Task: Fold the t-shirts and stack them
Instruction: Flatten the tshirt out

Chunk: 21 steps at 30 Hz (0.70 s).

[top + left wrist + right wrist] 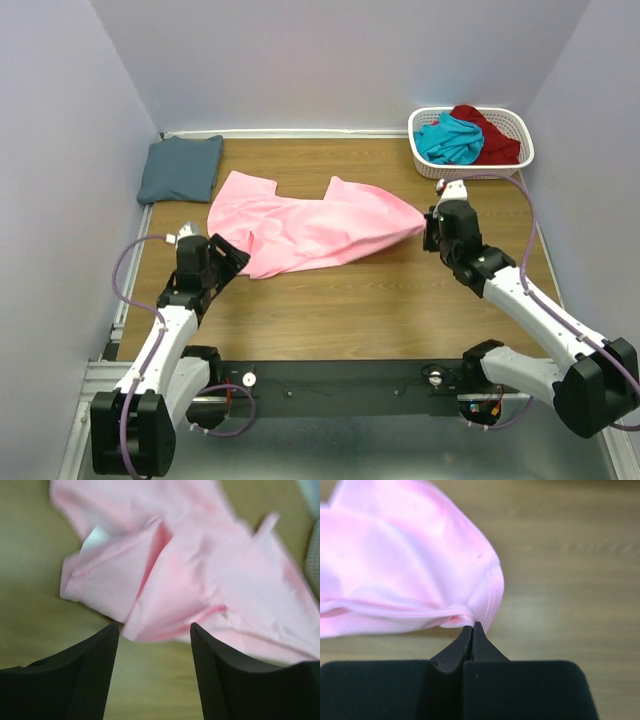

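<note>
While the pink t-shirt (pixel 310 225) lies bunched: the step in hand, as I judge it, is spreading it flat on the table (pixel 350 310) before any fold.
Pink t-shirt, place: mid-table in the top view, rumpled, running from 9 o'clock to 3 o'clock, its right end drawn to a point.
Right gripper (pixel 471 625): jaws closed tight on that 3 o'clock tip, with a small gather of cloth nipped between the fingertips well above the wood.
Left gripper (pixel 155 627): jaws wide apart with nothing between them. It sits at the shirt's 8 o'clock edge, a folded sleeve or hem just ahead of the tips.
Left grasp, advice: take the outer edge at 6 o'clock in the wrist view rather than the doubled fold beside it, and close low to the wood.
Pull, advice: once both ends are held, draw them gently apart toward 9 and 3 o'clock. Soft cloth will likely slip from a thin pinch if jerked.
Risk: the right pinch looks shallow and may let go under tension.
Blue-grey t-shirt (pixel 180 168): folded, at 10 o'clock on the table. It is probably the stack's base, so keep the pink one off it while spreading.
Basket (pixel 495 170): at 1 o'clock, near the right gripper, holding the teal t-shirt (pixel 448 140) and the dark red t-shirt (pixel 490 135).
</note>
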### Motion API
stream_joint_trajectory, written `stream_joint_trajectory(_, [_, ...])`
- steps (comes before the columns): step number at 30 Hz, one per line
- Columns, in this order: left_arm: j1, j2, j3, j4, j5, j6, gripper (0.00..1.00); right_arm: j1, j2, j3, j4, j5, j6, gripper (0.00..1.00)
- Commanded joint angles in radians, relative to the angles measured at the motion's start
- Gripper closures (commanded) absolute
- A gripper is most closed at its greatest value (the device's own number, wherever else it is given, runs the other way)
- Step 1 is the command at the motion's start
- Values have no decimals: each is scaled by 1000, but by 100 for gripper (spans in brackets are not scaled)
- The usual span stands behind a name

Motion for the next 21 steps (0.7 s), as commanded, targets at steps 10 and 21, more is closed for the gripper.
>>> stream_joint_trajectory(10, [5, -142, 12, -203, 38, -52, 14, -7, -51, -154, -26, -19, 207, 99])
stream_joint_trajectory(21, [-51, 232, 113, -140, 68, 158, 35, -7, -6, -138, -27, -30, 213, 99])
